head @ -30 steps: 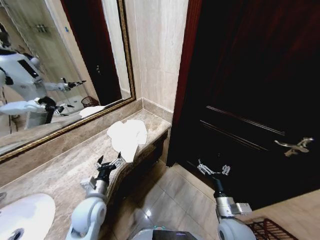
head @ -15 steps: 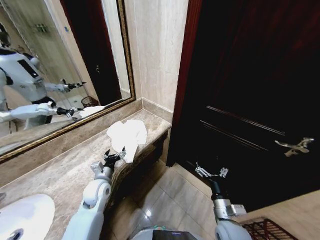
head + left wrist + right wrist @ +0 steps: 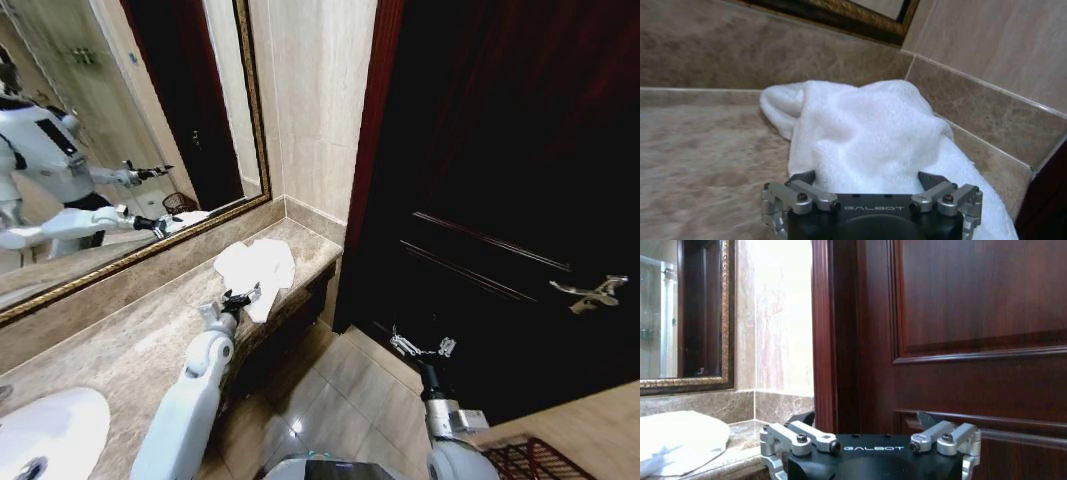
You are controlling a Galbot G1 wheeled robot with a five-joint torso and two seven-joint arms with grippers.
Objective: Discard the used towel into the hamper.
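— So, where is the towel (image 3: 255, 272)?
— White and crumpled, it lies on the far right end of the marble counter (image 3: 120, 345), in the corner below the gilt-framed mirror (image 3: 110, 130); one fold hangs over the counter's front edge.

— And the left gripper (image 3: 241, 298)?
— Reached out to the towel's near edge, just at the overhanging fold; in the left wrist view its fingers (image 3: 802, 177) stand spread with the terry cloth (image 3: 867, 135) bulging between them, not pinched.

— What about the right gripper (image 3: 418, 347)?
— Held a little above counter height, well apart from the towel, before the dark wooden door (image 3: 500, 180); its fingers (image 3: 933, 419) are parted and hold nothing.

— Is the hamper (image 3: 530, 460) anywhere?
— A reddish wire rim shows at the near right corner, beside the right arm; a white basin (image 3: 50, 430) sits at the counter's near left.
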